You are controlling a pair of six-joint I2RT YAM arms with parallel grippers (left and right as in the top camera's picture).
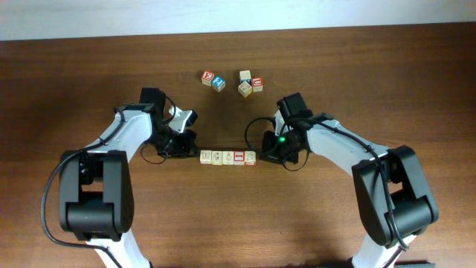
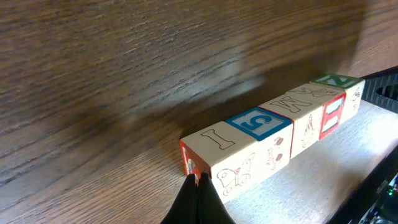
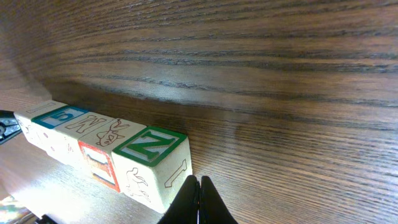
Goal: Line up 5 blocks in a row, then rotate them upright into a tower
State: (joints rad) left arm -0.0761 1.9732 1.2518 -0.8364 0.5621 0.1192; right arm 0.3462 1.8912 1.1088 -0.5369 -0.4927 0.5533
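Observation:
Several pale-wood blocks [image 1: 227, 157] lie end to end in a straight row at mid-table. In the left wrist view the row [image 2: 273, 137] runs away from the near cube, whose top shows an I; a blue-framed 5 comes after it. My left gripper [image 2: 198, 184] is shut, its tips touching that cube's red end face. In the right wrist view the row [image 3: 99, 146] starts with a green-framed N cube [image 3: 152, 158]. My right gripper [image 3: 199, 184] is shut, with its tips against that cube's end face. Neither gripper holds anything. Seen from overhead, the left gripper [image 1: 195, 154] and right gripper [image 1: 262, 156] bracket the row.
Further back on the table sit loose cubes: a red-faced one [image 1: 208, 77] beside a blue-faced one [image 1: 218, 83], and a cluster of three [image 1: 248, 83] to their right. Both arms' cables loop close to the ends of the row.

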